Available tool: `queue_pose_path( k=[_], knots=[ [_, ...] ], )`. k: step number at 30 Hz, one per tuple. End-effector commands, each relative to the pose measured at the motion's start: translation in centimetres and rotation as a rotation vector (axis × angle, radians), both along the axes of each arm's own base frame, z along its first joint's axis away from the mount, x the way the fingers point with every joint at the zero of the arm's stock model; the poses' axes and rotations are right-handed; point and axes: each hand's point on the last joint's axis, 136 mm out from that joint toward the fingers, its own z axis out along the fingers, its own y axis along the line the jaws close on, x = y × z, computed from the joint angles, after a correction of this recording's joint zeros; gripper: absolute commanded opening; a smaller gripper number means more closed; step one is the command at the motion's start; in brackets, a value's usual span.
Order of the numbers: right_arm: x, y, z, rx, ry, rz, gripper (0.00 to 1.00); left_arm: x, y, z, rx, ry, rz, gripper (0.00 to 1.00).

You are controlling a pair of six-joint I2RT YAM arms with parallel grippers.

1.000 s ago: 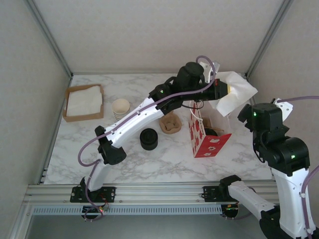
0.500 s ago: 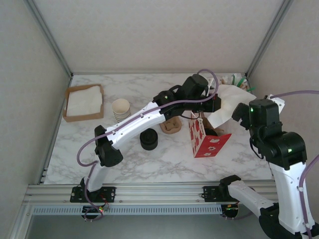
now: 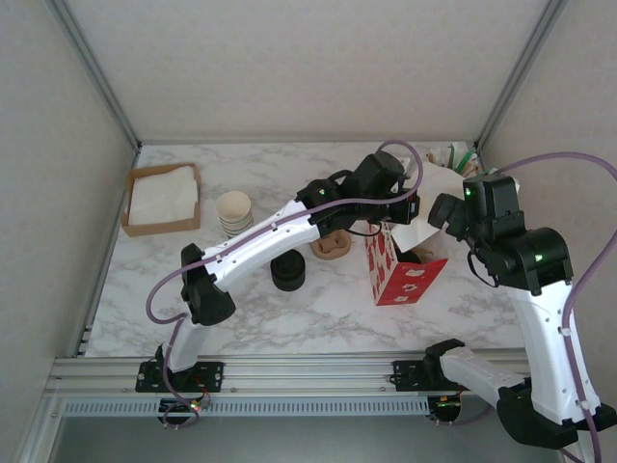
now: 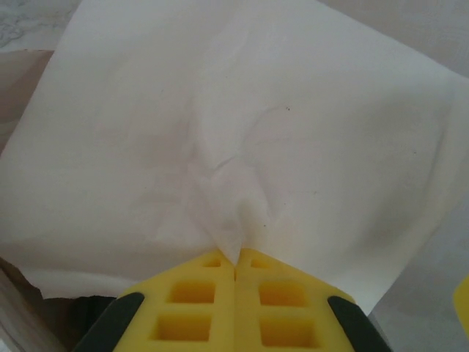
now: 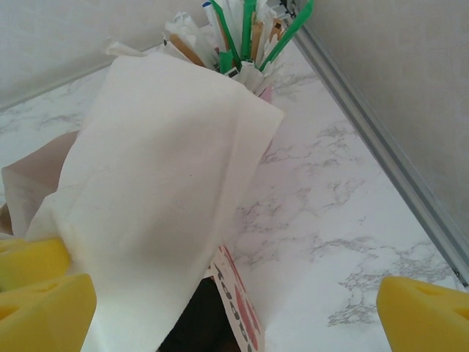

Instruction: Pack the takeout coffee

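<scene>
Left fingers (image 4: 183,315) pinching white napkin (image 4: 242,132) over red patterned bag (image 3: 400,275), rt side of table (image 3: 289,318); right fingers (image 5: 44,301) spread wide.

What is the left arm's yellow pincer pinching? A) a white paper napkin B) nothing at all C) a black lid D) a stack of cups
A: in the left wrist view, the left pincer is shut on a puckered fold of the white paper napkin.

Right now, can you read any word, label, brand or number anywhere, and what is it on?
Nothing is legible.
On the bag: white marks on red from above, red print along its edge in the right wrist view, both too blurred to read.
On the napkin: nothing printed.
</scene>
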Motion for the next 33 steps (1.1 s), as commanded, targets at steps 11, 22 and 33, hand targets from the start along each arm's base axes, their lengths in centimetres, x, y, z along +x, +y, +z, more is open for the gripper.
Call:
queue_pose_path(
  k=[11,22,33],
  knots=[
    [-0.2,0.2,1.2,0.025,-0.024,0.007,0.96,0.0,0.1,-3.2,0.127,-0.017,0.016,0.04],
    [0.0,0.6,1.4,0.033,-0.015,0.031,0.89,-0.3,0.3,0.3,0.070,-0.053,0.015,0.36],
    [2.4,4.0,1.3,0.067,0.035,0.193,0.77,-0.2,3.4,5.9,0.010,-0.150,0.071,0.51]
  ],
)
